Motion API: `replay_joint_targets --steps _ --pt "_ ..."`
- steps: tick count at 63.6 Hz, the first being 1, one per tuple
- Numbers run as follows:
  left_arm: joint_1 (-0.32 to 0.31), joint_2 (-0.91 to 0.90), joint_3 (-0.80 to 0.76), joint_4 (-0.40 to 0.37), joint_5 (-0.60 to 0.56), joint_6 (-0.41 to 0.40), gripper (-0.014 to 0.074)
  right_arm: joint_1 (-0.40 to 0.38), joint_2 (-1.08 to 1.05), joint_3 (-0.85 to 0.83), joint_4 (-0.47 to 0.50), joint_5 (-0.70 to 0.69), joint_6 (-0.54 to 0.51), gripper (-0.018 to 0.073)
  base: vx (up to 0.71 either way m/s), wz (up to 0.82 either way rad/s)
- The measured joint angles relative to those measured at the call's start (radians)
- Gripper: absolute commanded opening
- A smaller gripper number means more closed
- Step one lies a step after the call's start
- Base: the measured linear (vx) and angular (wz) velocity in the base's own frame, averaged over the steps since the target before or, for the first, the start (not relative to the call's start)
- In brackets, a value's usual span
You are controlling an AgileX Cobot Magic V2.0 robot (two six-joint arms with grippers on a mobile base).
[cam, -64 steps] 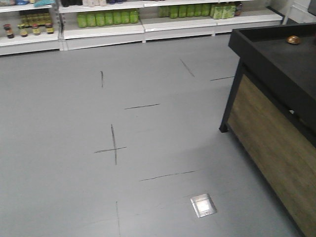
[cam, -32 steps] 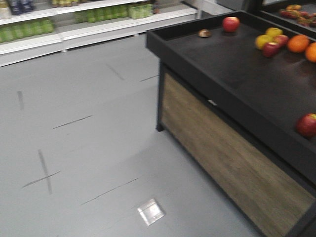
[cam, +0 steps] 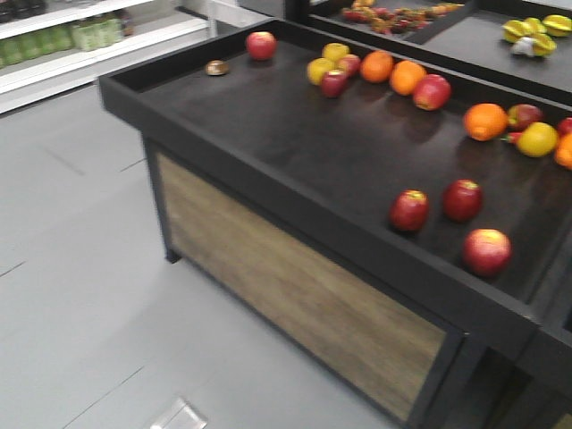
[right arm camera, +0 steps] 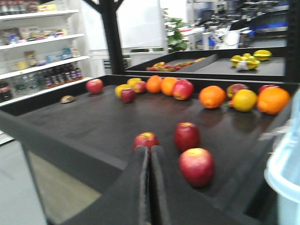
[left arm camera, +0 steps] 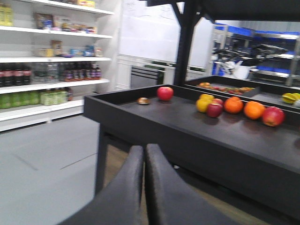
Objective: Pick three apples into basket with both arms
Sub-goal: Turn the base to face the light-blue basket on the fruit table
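Three red apples lie near the front edge of the black display table: one on the left, one behind it and one nearest the edge. The right wrist view shows the same apples. My right gripper is shut and empty, short of the left apple. A pale bluish-white basket shows only as a rim at that view's right edge. My left gripper is shut and empty, low in front of the table's side. Neither arm shows in the front view.
More fruit lies at the table's back: a red apple, oranges, yellow fruit and a small brown object. A second fruit table stands behind. Stocked shelves line the far wall across grey floor.
The front view has swung right: a second ago it showed mostly floor and shelves, now the fruit table fills it and the three front apples have come into view.
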Motion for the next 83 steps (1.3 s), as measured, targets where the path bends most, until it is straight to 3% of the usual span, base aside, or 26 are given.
replay_joint_targets --steps 83 --pt "0.0 0.0 0.0 0.0 0.0 0.0 -0.0008 0.0 0.0 0.0 0.0 0.0 0.0 -0.0009 0.13 -0.52"
